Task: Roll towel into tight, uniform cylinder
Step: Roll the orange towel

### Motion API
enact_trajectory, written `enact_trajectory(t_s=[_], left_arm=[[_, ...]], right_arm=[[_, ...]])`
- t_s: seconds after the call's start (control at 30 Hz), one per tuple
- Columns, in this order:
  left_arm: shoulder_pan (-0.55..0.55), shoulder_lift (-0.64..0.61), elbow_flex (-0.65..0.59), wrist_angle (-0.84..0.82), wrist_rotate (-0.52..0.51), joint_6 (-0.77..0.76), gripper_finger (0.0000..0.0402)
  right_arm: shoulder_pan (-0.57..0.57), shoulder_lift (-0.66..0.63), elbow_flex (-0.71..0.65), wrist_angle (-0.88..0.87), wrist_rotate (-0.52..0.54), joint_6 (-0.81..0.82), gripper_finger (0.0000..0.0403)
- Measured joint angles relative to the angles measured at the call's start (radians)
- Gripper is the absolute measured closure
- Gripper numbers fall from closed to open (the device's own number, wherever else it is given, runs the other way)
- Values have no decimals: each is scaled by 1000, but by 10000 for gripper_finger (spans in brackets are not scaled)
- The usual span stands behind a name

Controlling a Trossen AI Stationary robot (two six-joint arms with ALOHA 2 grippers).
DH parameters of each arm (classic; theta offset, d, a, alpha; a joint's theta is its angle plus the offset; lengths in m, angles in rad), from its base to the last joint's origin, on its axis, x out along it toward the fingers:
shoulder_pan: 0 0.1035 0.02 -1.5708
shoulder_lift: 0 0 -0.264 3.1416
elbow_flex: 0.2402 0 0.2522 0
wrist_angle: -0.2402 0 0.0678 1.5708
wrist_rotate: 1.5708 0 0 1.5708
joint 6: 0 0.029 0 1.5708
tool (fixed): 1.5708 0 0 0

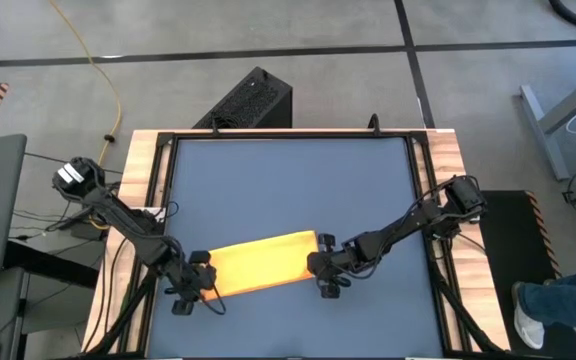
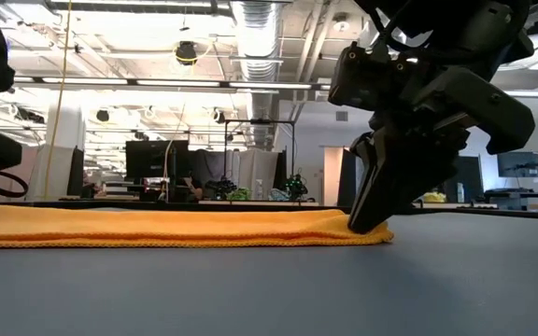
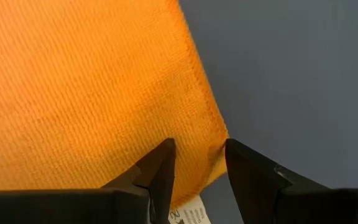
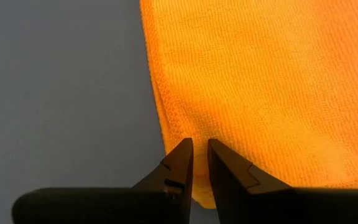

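Note:
The yellow towel (image 1: 263,263) lies flat as a folded strip on the front part of the dark blue mat (image 1: 288,190); in the low view it shows as a low flat band (image 2: 176,226). My left gripper (image 1: 196,278) is at its left end. Its fingers stand a little apart astride the towel's corner (image 3: 199,149), beside the white tag (image 3: 188,214). My right gripper (image 1: 325,270) is at the towel's right end, fingers almost together, pinching the edge (image 4: 200,146). In the low view it touches that end down at the mat (image 2: 367,219).
The mat fills a wooden-framed table (image 1: 138,170). A black box (image 1: 248,100) stands on the floor behind it, with a yellow cable (image 1: 98,60). A person's leg and shoe (image 1: 558,305) show at the right. Bare mat lies behind the towel.

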Motion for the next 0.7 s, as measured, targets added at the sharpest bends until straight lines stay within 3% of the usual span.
enact_trajectory(t_s=[0.27,0.43,0.7], left_arm=[[0,-111,0,-14,119,-15,267],[0,-171,0,-41,-43,10,267],[3,-147,0,-40,-112,43,267]], right_arm=[[0,-1,1,0,0,0,326],[0,-1,1,0,1,0,326],[0,-1,1,0,1,1,326]])
